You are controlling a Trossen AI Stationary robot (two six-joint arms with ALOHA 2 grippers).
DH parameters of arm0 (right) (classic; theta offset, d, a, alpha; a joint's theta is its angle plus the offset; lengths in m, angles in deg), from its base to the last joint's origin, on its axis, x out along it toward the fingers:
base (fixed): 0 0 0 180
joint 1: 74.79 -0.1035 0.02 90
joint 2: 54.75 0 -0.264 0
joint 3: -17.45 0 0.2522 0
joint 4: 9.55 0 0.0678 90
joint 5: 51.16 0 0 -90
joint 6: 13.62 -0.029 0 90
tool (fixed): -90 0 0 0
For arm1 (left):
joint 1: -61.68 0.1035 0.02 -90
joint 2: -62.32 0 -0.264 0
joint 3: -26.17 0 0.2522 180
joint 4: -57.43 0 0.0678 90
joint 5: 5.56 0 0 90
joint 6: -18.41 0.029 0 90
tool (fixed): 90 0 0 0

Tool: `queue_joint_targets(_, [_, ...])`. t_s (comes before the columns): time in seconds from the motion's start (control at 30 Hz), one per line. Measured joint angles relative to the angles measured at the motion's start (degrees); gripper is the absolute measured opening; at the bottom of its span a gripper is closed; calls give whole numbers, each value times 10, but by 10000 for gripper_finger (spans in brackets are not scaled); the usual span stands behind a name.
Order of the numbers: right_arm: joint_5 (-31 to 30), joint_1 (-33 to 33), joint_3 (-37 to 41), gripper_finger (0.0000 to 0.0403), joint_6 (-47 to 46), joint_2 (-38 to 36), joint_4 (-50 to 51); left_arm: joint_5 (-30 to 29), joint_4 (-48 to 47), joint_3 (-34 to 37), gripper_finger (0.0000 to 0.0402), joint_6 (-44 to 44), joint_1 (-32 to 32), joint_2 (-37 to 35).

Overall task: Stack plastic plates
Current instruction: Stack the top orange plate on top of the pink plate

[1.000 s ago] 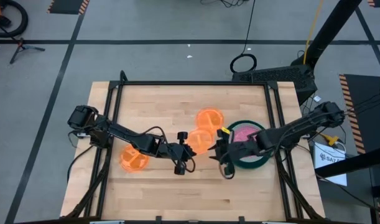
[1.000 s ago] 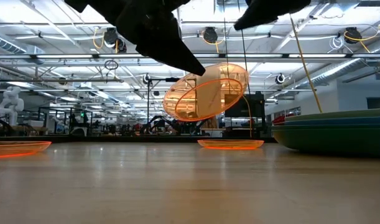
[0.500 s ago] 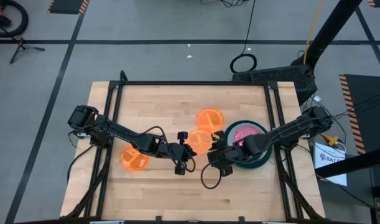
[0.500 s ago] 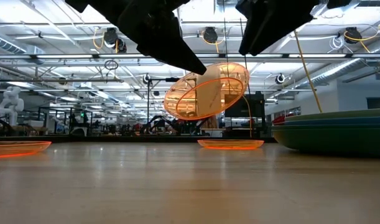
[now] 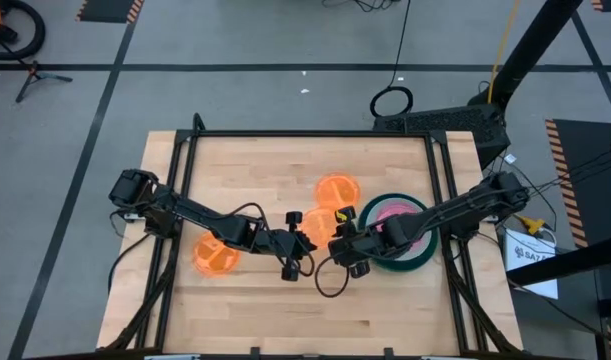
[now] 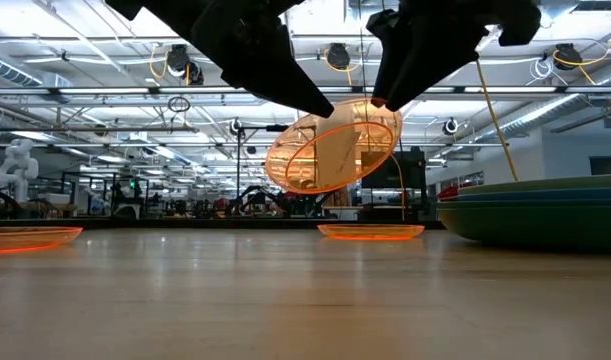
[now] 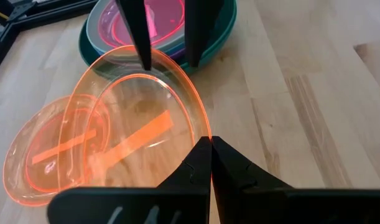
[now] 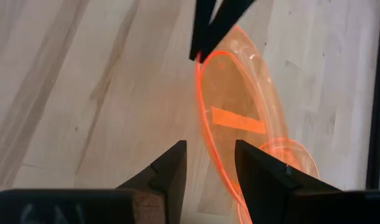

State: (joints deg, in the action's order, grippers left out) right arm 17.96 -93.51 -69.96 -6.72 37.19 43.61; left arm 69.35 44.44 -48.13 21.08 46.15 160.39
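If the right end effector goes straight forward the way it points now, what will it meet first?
Most likely the rim of the tilted orange plate, held up by the left end effector. The right end effector is open with that rim lined up between its fingers.

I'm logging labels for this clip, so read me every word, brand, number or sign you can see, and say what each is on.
White sheet beside the table's right edge: dark print, too small to read.
Orange plates: plain orange strip, no lettering.
Nothing else carries readable text.
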Motion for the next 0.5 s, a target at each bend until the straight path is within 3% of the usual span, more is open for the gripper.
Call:
queue_joint_targets(0.23, [1,0,0,122,15,8,-6,0,3,0,4,4,0,0])
queue_joint_targets(0.5, [12,1,0,73,33,8,-15,0,6,0,4,7,0,0])
